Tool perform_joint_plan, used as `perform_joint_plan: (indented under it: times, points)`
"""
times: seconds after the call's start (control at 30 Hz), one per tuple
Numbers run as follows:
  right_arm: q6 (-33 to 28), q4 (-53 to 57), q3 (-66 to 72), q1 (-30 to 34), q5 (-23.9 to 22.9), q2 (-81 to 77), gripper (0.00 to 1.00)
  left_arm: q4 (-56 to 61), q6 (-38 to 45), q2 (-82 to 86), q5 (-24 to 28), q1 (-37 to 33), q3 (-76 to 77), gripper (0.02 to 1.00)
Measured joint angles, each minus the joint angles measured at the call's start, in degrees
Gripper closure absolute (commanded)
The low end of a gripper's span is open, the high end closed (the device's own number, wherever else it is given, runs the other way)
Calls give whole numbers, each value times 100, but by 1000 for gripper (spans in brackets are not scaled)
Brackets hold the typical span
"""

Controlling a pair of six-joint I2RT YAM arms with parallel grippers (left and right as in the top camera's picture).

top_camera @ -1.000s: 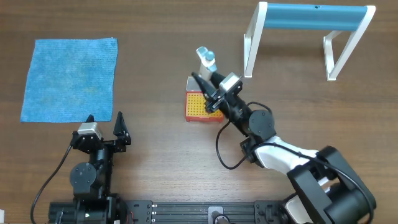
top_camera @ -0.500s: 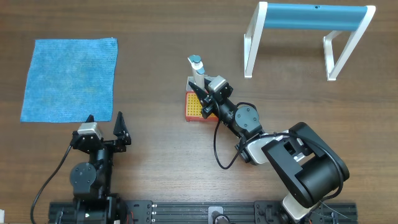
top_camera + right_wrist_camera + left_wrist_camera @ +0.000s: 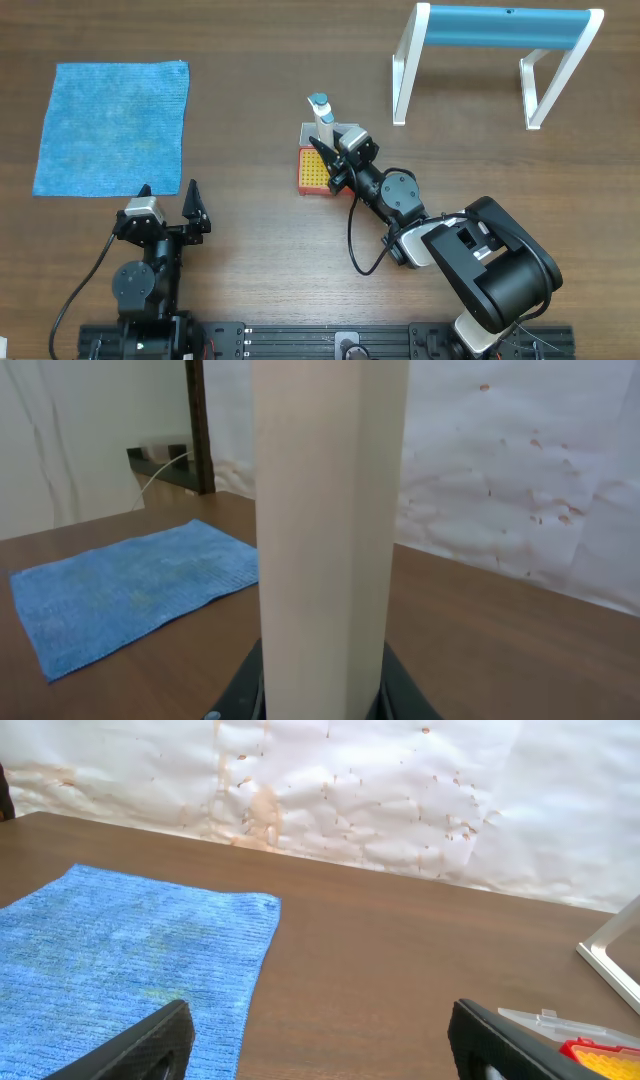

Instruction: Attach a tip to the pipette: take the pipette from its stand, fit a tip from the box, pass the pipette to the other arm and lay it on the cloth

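Note:
My right gripper (image 3: 331, 161) is shut on the white pipette (image 3: 322, 115), which stands upright with its blue-grey cap up, over the red and yellow tip box (image 3: 311, 173) at the table's middle. In the right wrist view the pipette body (image 3: 325, 530) rises straight from between the fingers. The pipette's lower end and any tip on it are hidden. The blue cloth (image 3: 113, 128) lies flat at the far left. My left gripper (image 3: 168, 196) rests open near the front left, just in front of the cloth (image 3: 110, 960), holding nothing.
The pipette stand (image 3: 500, 60), a blue bar on white legs, stands at the back right. One white leg (image 3: 610, 955) and the tip box's corner (image 3: 600, 1055) show in the left wrist view. A pale wall runs behind the table.
The right arm has drawn in, carrying the pipette a little left and closer over the tip box, then settled. The left arm has not moved.

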State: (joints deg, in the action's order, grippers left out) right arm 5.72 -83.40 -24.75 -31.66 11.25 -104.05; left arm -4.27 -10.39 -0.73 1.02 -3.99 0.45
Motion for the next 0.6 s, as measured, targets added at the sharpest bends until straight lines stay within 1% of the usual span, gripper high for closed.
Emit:
perform_joint_plan:
  times: [0.6]
  points:
    - [0, -26, -190, 0, 2, -341, 921, 0, 0, 0, -2, 0, 0, 191]
